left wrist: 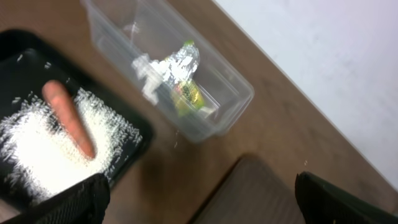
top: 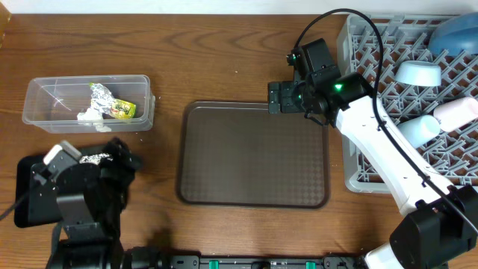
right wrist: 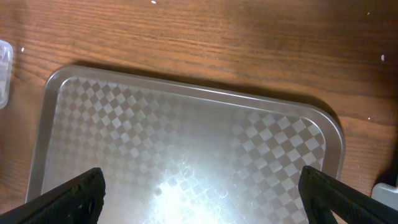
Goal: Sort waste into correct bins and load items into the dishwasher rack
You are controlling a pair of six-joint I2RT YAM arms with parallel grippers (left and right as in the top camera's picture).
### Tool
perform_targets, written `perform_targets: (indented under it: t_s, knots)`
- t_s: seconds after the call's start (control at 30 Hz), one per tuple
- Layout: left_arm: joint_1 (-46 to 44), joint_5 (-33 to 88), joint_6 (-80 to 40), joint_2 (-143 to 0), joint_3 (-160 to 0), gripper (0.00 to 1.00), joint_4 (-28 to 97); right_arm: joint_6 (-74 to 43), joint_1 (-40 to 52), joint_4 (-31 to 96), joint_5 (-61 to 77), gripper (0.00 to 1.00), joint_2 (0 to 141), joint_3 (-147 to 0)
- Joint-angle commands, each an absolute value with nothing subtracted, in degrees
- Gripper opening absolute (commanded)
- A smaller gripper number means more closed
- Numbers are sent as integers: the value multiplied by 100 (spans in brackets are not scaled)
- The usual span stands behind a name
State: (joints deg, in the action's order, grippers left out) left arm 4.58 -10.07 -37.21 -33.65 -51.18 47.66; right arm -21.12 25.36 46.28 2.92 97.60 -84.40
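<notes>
bearing rack, wooden table; white wall, perhaps

A brown wooden table with streaky grain fills the overhead frame. In the upper right of the left wrist view a plain pale surface shows past its edge, floor or wall unclear.

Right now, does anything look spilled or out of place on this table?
Only small things: a few white specks, likely stray rice grains, lie on the wooden table near the brown serving tray. The main rice pile sits inside the flat black tray.
</notes>
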Motion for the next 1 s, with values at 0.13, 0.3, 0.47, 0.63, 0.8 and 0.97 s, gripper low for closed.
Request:
perform_targets:
  t_s: [0.13,0.3,0.47,0.63,0.8,0.97]
  knots:
    - [440,-843,-3846,-3269,-5155,98,5463,-2182,2530,4633,235,99,9751,-8462]
    - [443,-816,-3846,-3280,-5155,98,5468,-2182,2530,4635,235,99,9751,-8462]
    - [443,-814,-3846,-3280,-5155,98,5468,-2182,2530,4637,235,99,9751,-8462]
    - [443,-814,-3846,-3280,-5155,98,5468,-1850,2720,4652,-537,99,9470,-8462]
    - [443,-814,-3846,-3280,-5155,98,5468,-1586,3472,4700,-1332,99,8615,-8460]
    - [443,-816,-3846,-3280,-5155,98,5468,-1280,3699,4545,-2663,99,7771,-8241]
